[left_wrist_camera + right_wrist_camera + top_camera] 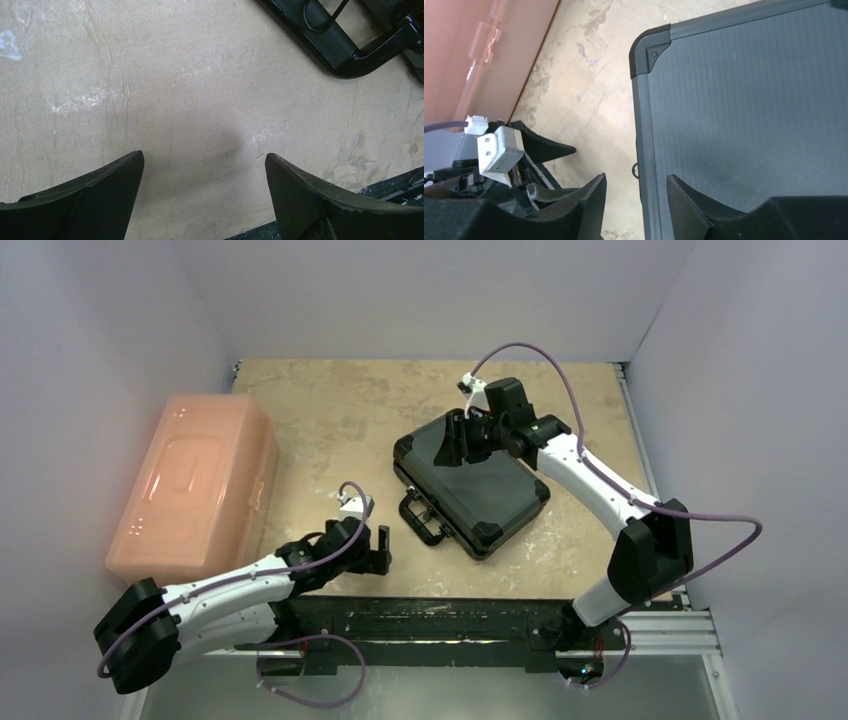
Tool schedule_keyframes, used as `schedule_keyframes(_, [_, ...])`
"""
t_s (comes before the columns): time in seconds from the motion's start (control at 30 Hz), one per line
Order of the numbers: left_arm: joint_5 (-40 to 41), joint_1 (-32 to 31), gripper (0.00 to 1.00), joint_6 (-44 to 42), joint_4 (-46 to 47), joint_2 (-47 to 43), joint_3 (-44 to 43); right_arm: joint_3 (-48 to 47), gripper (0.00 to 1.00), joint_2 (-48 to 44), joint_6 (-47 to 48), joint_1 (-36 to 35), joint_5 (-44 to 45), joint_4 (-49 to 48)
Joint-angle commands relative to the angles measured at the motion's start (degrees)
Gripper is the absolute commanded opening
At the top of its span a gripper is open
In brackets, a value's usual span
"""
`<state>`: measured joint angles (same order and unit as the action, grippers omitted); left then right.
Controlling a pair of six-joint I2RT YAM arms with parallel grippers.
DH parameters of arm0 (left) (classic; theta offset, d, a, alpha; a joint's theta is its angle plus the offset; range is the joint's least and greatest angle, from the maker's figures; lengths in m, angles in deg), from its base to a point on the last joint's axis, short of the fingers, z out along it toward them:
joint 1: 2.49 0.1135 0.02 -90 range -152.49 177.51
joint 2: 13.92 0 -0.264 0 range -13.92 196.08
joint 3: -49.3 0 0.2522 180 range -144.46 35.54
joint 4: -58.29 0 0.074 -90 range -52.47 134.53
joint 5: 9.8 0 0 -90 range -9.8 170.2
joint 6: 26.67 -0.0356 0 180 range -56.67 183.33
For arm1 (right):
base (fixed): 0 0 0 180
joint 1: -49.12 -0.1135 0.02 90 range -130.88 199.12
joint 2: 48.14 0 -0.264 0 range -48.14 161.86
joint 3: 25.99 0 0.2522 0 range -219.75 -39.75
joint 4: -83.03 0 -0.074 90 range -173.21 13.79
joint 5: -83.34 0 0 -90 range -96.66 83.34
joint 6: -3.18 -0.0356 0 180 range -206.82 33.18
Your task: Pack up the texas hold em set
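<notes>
The texas hold em set shows as a closed black hard case (490,490) lying flat on the table, its handle (420,518) pointing toward the near left. My right gripper (458,440) hangs over the case's far left side. In the right wrist view its jaws (636,182) stand apart astride the lid's left edge, one finger over the lid (749,100) and one over bare table, gripping nothing. My left gripper (375,545) sits low over bare table just left of the handle (340,50), open wide and empty (205,160). The case's contents are hidden.
A large pink plastic bin (190,485) with its lid shut stands along the left side of the table, also at the top left of the right wrist view (474,50). Grey walls close in on three sides. The arms' black base rail (450,620) runs along the near edge.
</notes>
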<state>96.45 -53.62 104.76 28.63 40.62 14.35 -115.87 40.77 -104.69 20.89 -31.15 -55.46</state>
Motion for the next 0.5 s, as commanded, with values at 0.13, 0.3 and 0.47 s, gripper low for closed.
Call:
schedule_keyframes(0.13, [-2.3, 0.0, 0.89, 0.7, 5.1, 2.1, 1.0, 1.5, 0.43, 2.5, -0.6, -3.3, 2.9, -2.2])
schedule_keyframes(0.3, [-1.8, 0.0, 0.89, 0.3, 5.3, 2.2, 1.2, 2.7, 0.37, 3.1, -0.3, -3.8, 3.8, -2.0])
schedule_keyframes(0.47, [-1.6, -0.1, 0.88, -0.1, 5.4, 2.7, 0.9, 3.9, 0.32, 2.8, -0.1, -4.0, 4.2, -1.7])
